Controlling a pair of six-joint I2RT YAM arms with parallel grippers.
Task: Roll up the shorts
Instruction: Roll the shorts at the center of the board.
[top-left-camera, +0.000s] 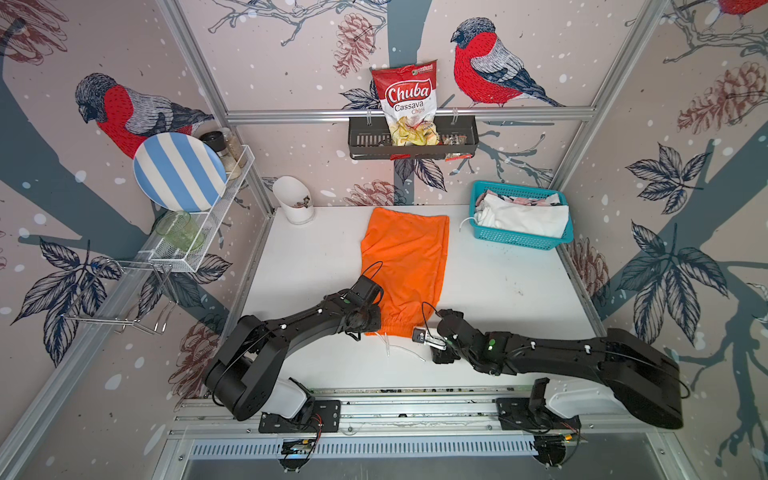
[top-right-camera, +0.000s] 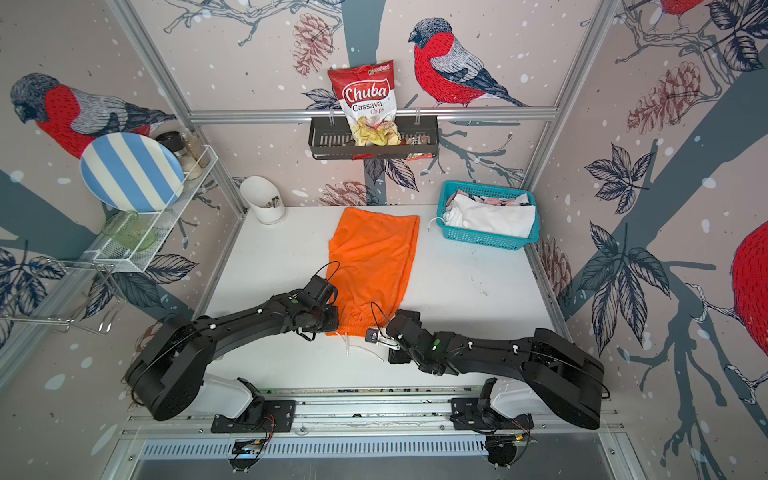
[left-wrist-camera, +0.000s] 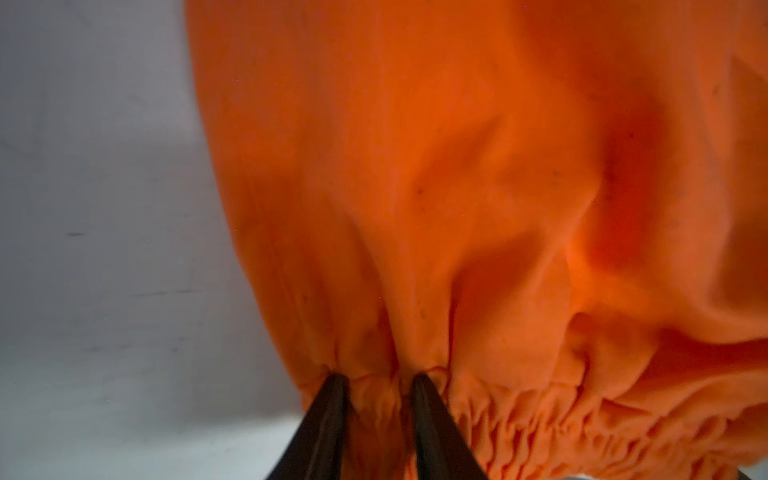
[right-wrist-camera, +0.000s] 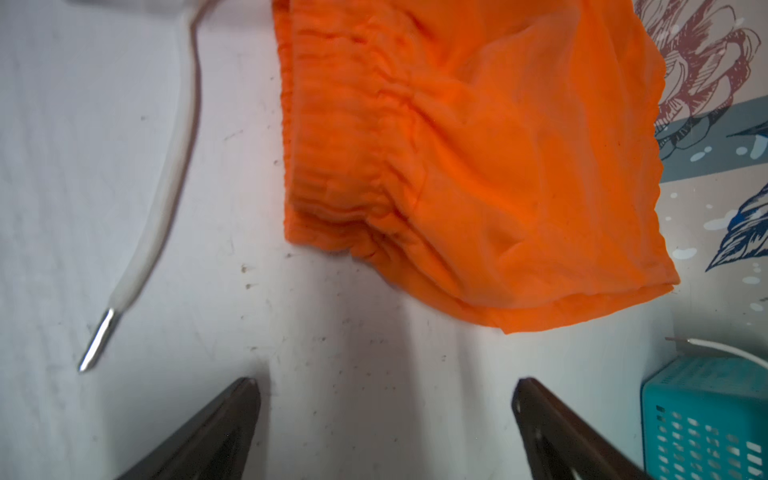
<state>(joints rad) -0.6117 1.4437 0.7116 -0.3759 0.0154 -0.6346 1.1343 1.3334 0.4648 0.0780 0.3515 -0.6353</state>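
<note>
Left hand pinches the orange shorts at the waist, near the worktop's front edge; right hand, spread wide and empty, should grip the waist's other corner.

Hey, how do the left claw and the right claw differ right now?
The left claw is narrowed, pinching the gathered waistband of the orange shorts; the right claw stands wide open and holds nothing. The left claw sits over cloth, while the right claw is over bare table, just off the waistband corner. Both are low at the shorts' waistband end.
</note>
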